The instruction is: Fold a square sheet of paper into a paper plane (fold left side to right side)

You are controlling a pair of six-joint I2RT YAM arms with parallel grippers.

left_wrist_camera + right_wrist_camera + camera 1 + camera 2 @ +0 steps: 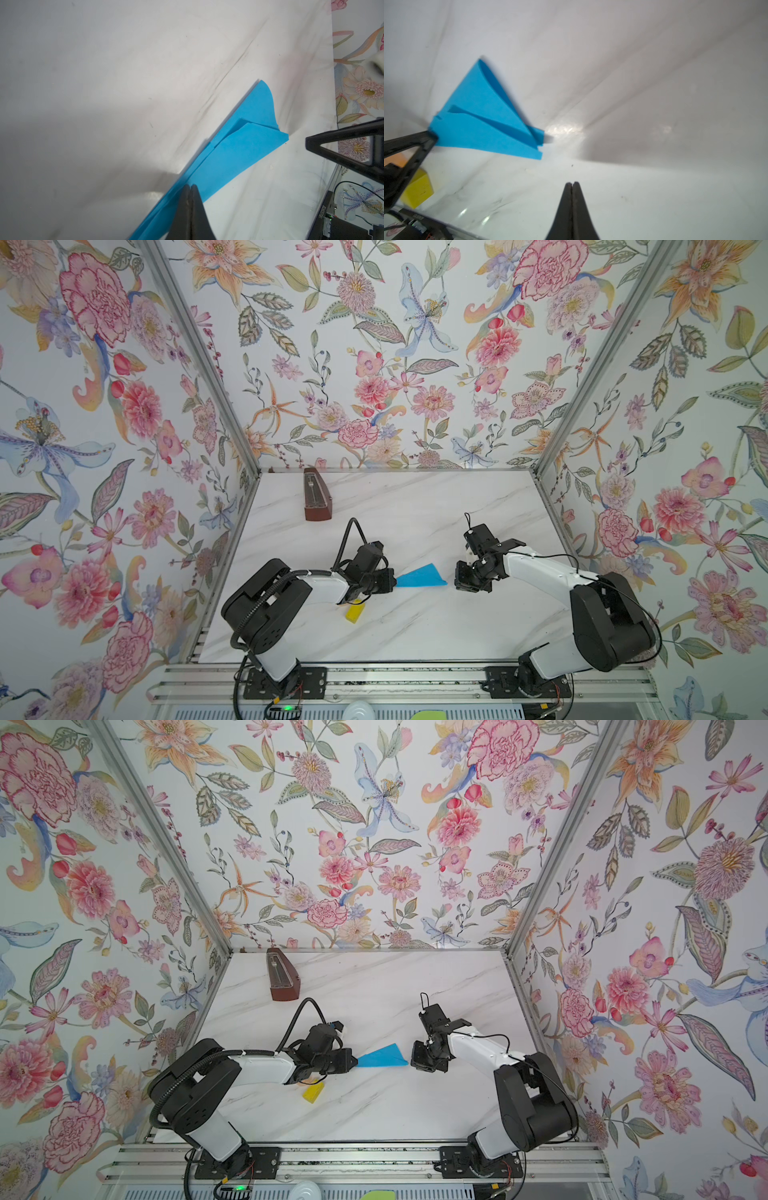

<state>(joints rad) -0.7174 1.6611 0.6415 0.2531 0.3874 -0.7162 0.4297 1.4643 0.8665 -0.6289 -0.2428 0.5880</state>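
Paper plane [228, 149] tip under clenched left gripper [190, 187]; right gripper [572, 184], clenched, hovers beside.

You're looking at matt blue paper [239, 158], smooth with sharp layered creases, on a table [415, 626] of glossy white marble-look finish that catches glare. Your left tool [190, 186] and right tool [572, 183] look like matt black plastic. The metronome [316, 499] is polished brown wood; the block [354, 611] matt yellow.

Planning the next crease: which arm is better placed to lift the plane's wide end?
Likely right: the right gripper, shut, sits free beside the wide end of the paper plane; the left gripper, shut, rests on its narrow part.
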